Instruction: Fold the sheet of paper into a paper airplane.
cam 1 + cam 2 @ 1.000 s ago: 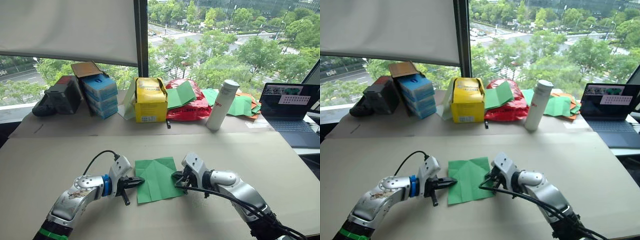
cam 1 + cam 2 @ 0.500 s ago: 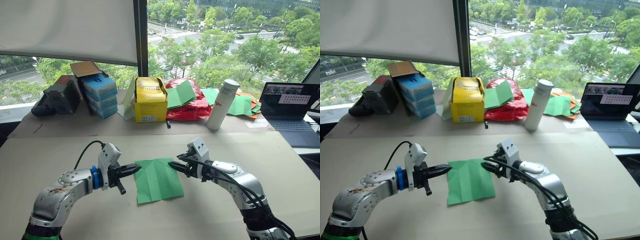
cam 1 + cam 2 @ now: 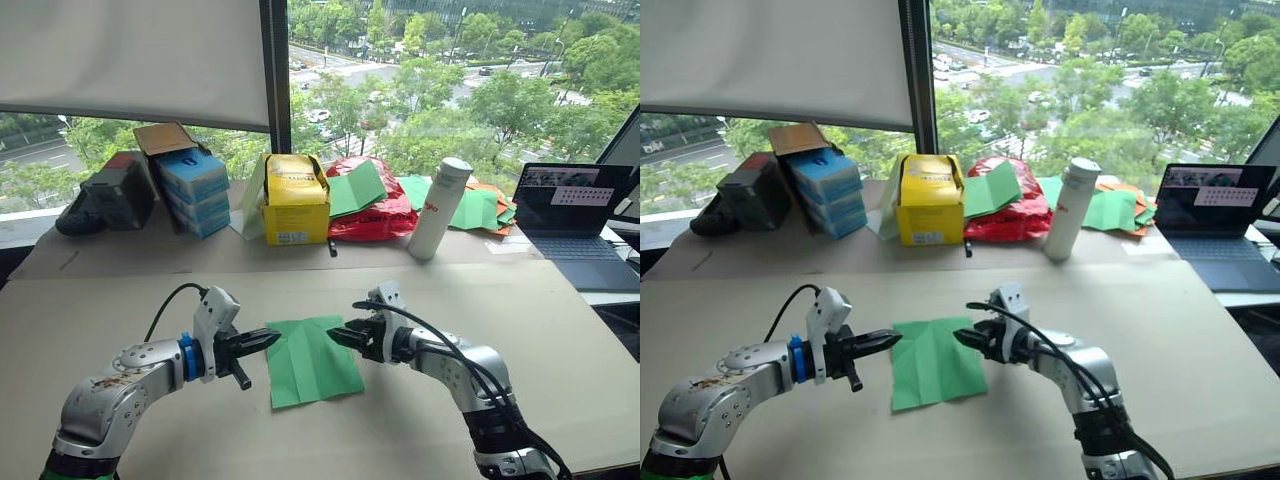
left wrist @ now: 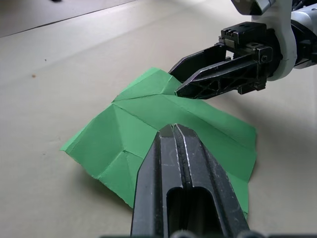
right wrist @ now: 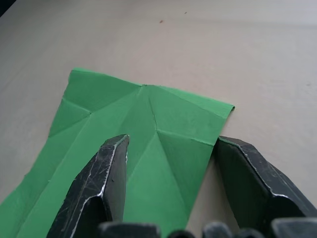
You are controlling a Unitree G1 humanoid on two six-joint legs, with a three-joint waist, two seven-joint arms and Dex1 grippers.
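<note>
The sheet of paper point(image 3: 315, 358) is bright green and lies on the tan table point(image 3: 120, 310) between my two grippers, spread out with crease lines across it point(image 5: 148, 116). My left gripper point(image 3: 270, 340) is shut with nothing in it, its tip hovering at the sheet's left edge point(image 4: 172, 129). My right gripper point(image 3: 338, 335) is open just above the sheet's right far corner, one finger point(image 5: 106, 178) over the paper and the other past its edge. A paper airplane is out of view.
Along the back of the table stand blue boxes point(image 3: 195, 188), a yellow box point(image 3: 297, 200), a red plastic bag point(image 3: 385, 218), a white bottle point(image 3: 440, 208) and a heap of green and orange sheets point(image 3: 482, 210). A laptop point(image 3: 572, 215) sits at the right.
My right gripper has opened and lifted off the sheet's right edge. My left gripper has risen. The sheet lies flatter now.
</note>
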